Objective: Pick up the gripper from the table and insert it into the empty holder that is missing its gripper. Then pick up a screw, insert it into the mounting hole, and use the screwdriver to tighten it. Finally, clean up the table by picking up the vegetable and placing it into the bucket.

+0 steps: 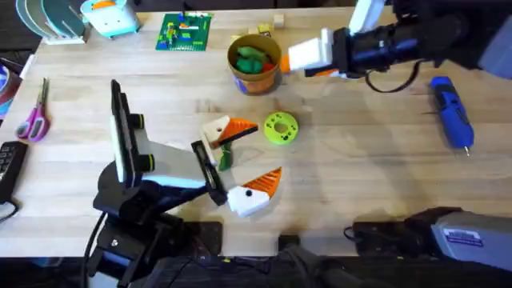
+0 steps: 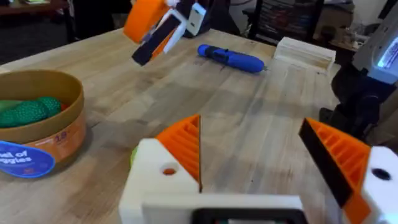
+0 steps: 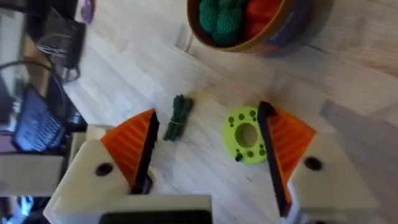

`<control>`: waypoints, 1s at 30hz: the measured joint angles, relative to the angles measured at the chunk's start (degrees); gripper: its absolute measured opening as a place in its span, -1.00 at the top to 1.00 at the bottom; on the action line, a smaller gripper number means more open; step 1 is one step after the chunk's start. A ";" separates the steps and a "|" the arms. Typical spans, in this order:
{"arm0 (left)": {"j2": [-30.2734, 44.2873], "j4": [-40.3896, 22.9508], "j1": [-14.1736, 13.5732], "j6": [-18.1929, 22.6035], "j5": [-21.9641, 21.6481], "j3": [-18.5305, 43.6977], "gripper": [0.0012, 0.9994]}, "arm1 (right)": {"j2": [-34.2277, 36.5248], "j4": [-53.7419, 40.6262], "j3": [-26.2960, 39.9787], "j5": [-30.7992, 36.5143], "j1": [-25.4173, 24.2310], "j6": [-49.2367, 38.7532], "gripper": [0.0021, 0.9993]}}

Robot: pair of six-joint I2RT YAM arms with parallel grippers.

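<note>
The vegetable [image 1: 226,157] lies on the surface beside the lime green disc [image 1: 280,128], not yet in the bucket [image 1: 254,66], which already holds green and orange toy food; so the clean-up seems left to do. The left claw [image 1: 240,164] is spread around the vegetable, low over the surface; the right claw [image 3: 208,155] hangs spread and empty near the bucket. The screwdriver [image 1: 452,110] rests well apart at the right; whether the screw is tightened I cannot tell.

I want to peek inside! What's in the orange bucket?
The bucket holds green knitted toy vegetables and something red-orange. Whatever lies beneath them is covered.
</note>
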 joint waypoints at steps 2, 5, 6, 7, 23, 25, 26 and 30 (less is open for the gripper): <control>0.00 0.00 0.00 0.00 0.02 0.00 -0.99 | -1.68 -5.23 0.56 1.76 0.14 -6.26 -0.87; 0.00 -0.01 0.00 0.00 0.04 0.00 -0.99 | -2.96 -10.71 0.63 3.14 0.76 -12.77 -0.87; -0.02 0.00 0.00 0.00 0.04 0.00 -0.99 | -2.96 -11.28 0.63 3.31 0.95 -14.06 -0.87; 0.00 0.00 0.00 0.00 0.04 0.00 -0.99 | -2.96 -11.45 0.63 3.49 1.10 -14.83 -0.87; 0.00 -0.02 0.00 0.00 0.07 0.00 -0.99 | -2.96 -12.70 -7.22 15.16 13.44 -23.95 -0.88; -0.01 -0.02 0.00 0.00 0.07 0.00 -0.99 | -2.96 -11.07 -8.77 17.12 15.76 -23.97 -0.79; -0.02 -0.02 0.00 0.00 0.07 0.00 -0.99 | -2.96 -10.04 -9.37 17.93 16.93 -23.94 -0.71; 0.00 -0.02 0.00 0.00 0.09 0.00 -0.99 | -2.58 -7.43 -10.06 19.49 19.02 -23.65 -0.36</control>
